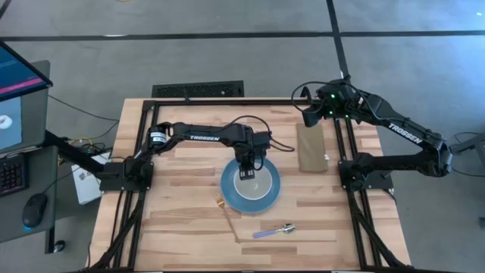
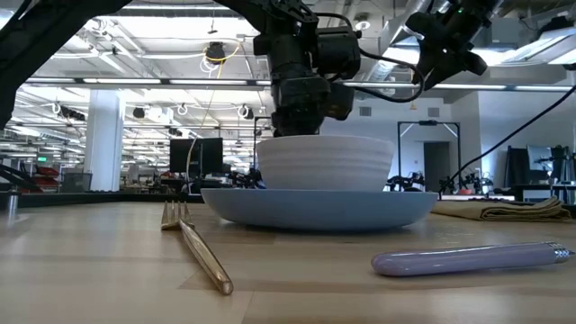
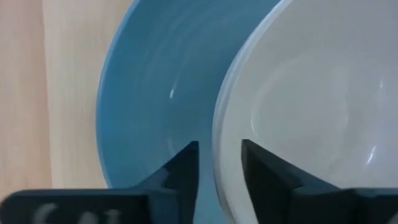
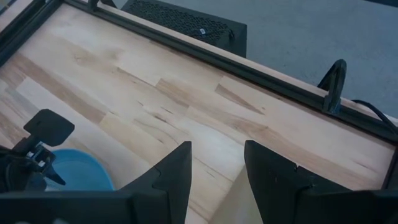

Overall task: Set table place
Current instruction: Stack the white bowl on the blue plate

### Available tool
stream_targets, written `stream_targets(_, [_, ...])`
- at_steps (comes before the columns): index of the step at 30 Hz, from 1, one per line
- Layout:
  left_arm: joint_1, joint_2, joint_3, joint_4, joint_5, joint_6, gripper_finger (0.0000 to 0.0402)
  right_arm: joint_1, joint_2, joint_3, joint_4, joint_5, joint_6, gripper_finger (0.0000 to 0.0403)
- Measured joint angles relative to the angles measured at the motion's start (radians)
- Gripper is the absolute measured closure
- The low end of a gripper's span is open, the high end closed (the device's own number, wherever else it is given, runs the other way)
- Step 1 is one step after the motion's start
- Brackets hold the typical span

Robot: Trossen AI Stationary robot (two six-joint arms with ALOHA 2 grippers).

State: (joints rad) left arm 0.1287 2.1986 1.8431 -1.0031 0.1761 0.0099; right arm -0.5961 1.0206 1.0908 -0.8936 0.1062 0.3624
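Note:
A white ribbed bowl [image 1: 255, 186] [image 2: 328, 162] stands by its base in a blue plate [image 1: 230, 199] [image 2: 315, 207] at the middle of the wooden table [image 1: 189, 220]. My left gripper [image 1: 246, 167] [image 3: 219, 146] points down over the bowl's far-left rim [image 3: 217, 168]. It is open, with one finger over the plate [image 3: 155, 81] and one inside the bowl [image 3: 311, 93]; a strip of blue shows between the outer finger and the rim. My right gripper [image 1: 309, 115] [image 4: 217, 155] is open and raised above the far right of the table, holding nothing.
A gold fork [image 1: 229, 220] [image 2: 202, 256] lies near-left of the plate. A spoon with a lilac handle [image 1: 274, 231] [image 2: 468, 259] lies near-right of it. An olive-brown pad [image 1: 312, 148] [image 2: 499, 210] lies to the plate's right. Black frame rails [image 1: 356, 212] edge the table.

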Motion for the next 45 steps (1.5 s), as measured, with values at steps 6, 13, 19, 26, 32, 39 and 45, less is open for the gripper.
stream_targets(6, [0.007,-0.004,0.027,-0.051,-0.001,0.002,0.025,0.0,0.0,0.0,0.0,0.0,-0.004,0.0232])
stream_targets(13, [0.016,-0.008,0.177,-0.186,-0.005,0.051,0.0246,0.0,0.0,0.0,0.0,0.0,-0.004,0.0232])
stream_targets(19, [0.039,-0.009,0.362,-0.404,-0.089,0.054,0.0247,0.0,0.0,0.0,-0.004,0.0,-0.006,0.0232])
stream_targets(26, [0.074,-0.132,0.449,-0.542,-0.146,0.026,0.0247,0.0,0.0,-0.001,-0.016,0.0,-0.02,0.0232])
stream_targets(32, [0.083,-0.306,0.444,-0.558,-0.147,-0.038,0.0247,0.0,0.0,-0.001,-0.018,0.0,-0.032,0.0232])
stream_targets(39, [0.045,-0.42,0.444,-0.572,-0.166,-0.117,0.0247,0.0,0.0,-0.001,-0.008,0.0,-0.033,0.0232])
stream_targets(45, [-0.036,-0.45,0.444,-0.568,-0.162,-0.105,0.0247,0.0,0.0,-0.001,-0.01,0.0,-0.033,0.0232])
